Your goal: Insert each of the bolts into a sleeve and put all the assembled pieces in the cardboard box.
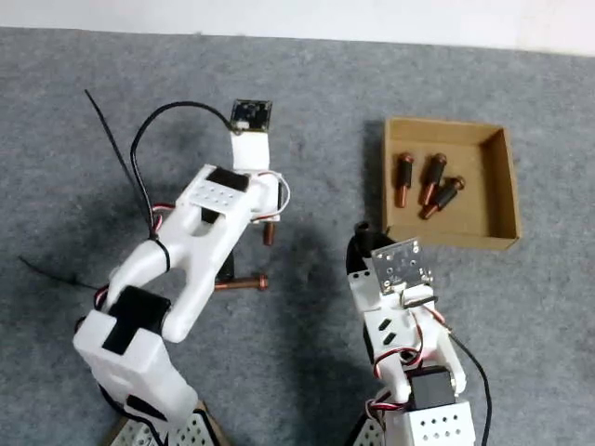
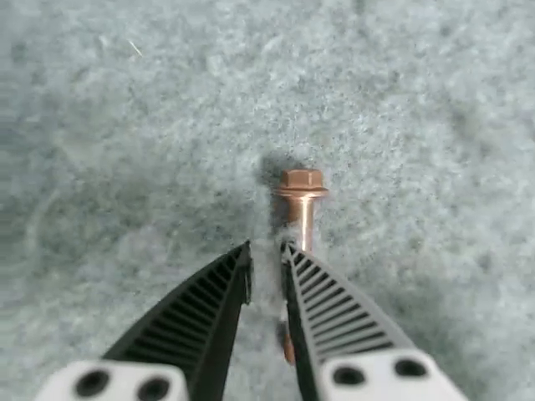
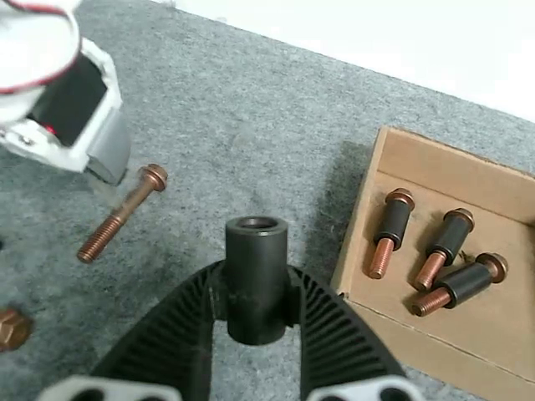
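right jaws clamp black sleeve (image 3: 256, 284) near box (image 3: 451, 171).

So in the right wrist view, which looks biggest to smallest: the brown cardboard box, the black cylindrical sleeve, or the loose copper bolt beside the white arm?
1. brown cardboard box.
2. black cylindrical sleeve, though it is nearest the camera, which flatters it.
3. loose copper bolt, thinner and shorter.
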Robot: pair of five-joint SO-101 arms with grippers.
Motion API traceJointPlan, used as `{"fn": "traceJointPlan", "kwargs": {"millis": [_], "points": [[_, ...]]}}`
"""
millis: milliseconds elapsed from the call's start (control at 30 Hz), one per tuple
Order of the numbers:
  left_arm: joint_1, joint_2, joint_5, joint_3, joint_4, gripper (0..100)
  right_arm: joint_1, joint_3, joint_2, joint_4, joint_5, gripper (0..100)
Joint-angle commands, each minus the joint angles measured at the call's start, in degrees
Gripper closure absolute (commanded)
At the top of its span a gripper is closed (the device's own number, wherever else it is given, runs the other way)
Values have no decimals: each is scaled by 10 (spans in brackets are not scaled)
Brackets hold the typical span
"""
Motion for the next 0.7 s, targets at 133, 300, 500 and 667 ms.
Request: {"fn": "traceJointPlan", "kwargs": {"millis": [133,300,500,667], "points": [[48,-34,4,-12,2,922,2,53,-9,-18,-2,994],[50,-33,4,43,-76,922,2,53,-9,-18,-2,994],[40,-37,4,83,-151,922,2,53,-9,-18,-2,994],[39,-40,3,85,-151,922,2,53,-9,-18,-2,994]]}}
